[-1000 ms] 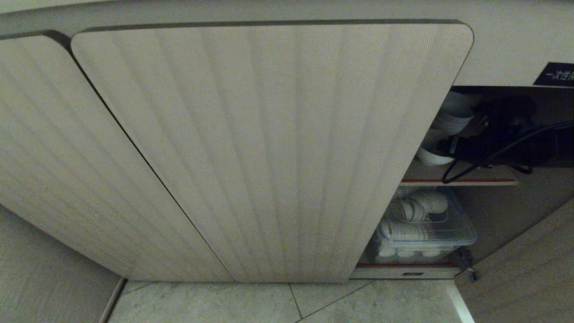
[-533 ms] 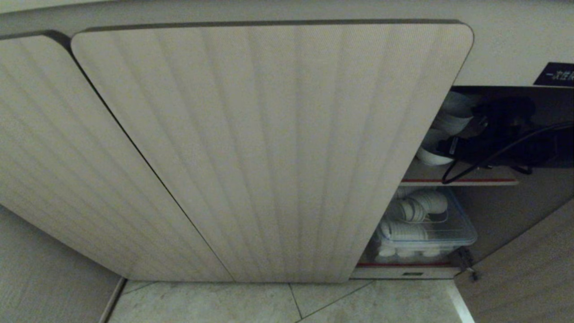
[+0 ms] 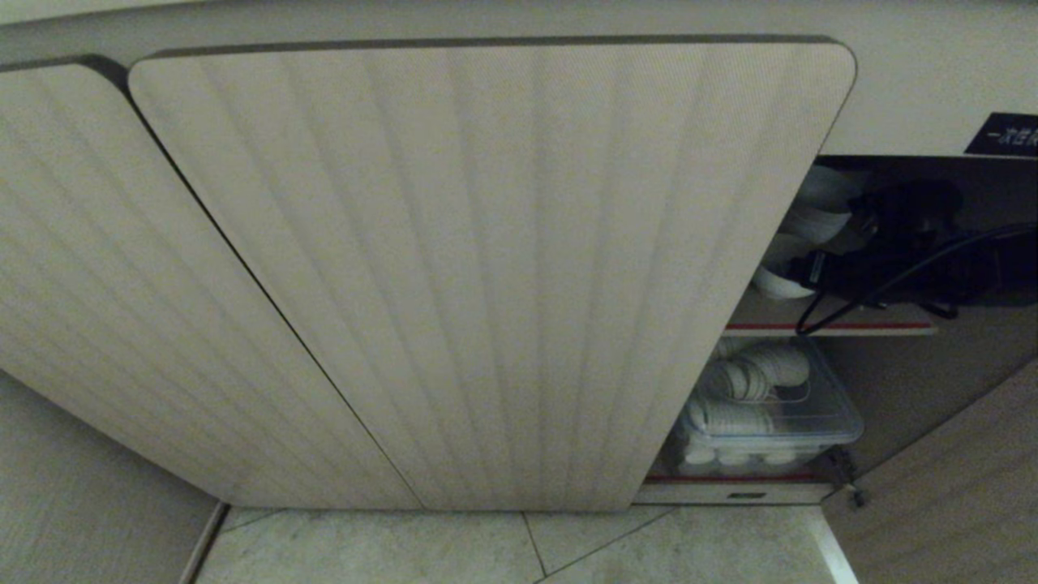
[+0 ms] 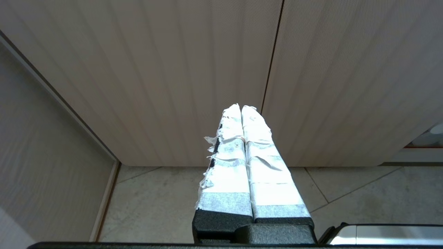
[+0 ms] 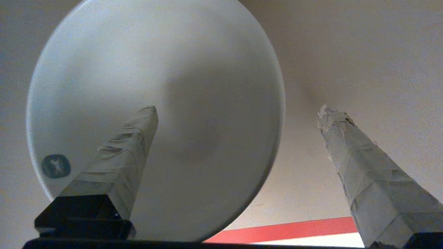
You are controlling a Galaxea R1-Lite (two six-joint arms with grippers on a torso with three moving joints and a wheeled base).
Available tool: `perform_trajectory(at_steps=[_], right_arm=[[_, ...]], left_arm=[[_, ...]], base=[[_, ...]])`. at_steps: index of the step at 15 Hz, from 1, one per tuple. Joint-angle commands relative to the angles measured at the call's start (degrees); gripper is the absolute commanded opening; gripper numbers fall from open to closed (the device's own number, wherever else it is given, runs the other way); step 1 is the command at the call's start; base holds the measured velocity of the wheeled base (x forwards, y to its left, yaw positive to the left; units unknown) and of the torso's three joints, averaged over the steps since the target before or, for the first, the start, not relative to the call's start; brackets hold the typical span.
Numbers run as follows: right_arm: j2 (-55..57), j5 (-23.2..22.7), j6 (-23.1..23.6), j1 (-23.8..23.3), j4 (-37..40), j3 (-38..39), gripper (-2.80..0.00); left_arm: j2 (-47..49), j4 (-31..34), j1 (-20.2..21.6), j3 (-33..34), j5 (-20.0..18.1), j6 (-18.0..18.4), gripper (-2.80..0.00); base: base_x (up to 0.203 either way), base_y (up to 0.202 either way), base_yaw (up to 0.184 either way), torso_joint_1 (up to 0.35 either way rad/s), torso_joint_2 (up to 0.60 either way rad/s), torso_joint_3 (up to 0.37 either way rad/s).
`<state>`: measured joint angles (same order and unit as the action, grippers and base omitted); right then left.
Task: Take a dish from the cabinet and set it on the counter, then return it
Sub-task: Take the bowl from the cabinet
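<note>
In the right wrist view the dish, a plain white bowl with a small blue sticker, fills the space ahead on the cabinet's red-edged shelf. My right gripper is open wide. One taped finger lies in front of the bowl and the other stands clear beside its rim, touching nothing. In the head view my right arm reaches into the open part of the cabinet, next to white bowls. My left gripper is shut and empty before the closed doors. The counter is out of view.
A clear plastic box of white dishes sits on the lower shelf. A black label is above the opening. An open door stands at the right. Tiled floor lies below the doors.
</note>
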<state>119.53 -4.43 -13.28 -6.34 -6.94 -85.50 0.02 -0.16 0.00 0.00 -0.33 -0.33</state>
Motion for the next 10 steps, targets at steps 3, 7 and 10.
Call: perform_trajectory(at_steps=[3,7,10], right_arm=[[0.35,-0.06,-0.08,0.01,-0.18,-0.19,0.0],[0.44,-0.06,-0.08,0.01,-0.62,-0.28,0.0],[0.35,-0.06,0.0,0.01,-0.71,-0.37,0.0]], left_arm=[[-0.02,-0.02,0.0,0.0,-0.02,-0.02,-2.8],[-0.02,-0.02,0.0,0.0,-0.02,-0.02,-2.8],[-0.02,-0.02,0.0,0.0,-0.02,-0.02,-2.8]], base=[[0.0,0.0,0.0,0.0,0.0,0.0],[0.0,0.0,0.0,0.0,0.0,0.0],[0.0,0.0,0.0,0.0,0.0,0.0]])
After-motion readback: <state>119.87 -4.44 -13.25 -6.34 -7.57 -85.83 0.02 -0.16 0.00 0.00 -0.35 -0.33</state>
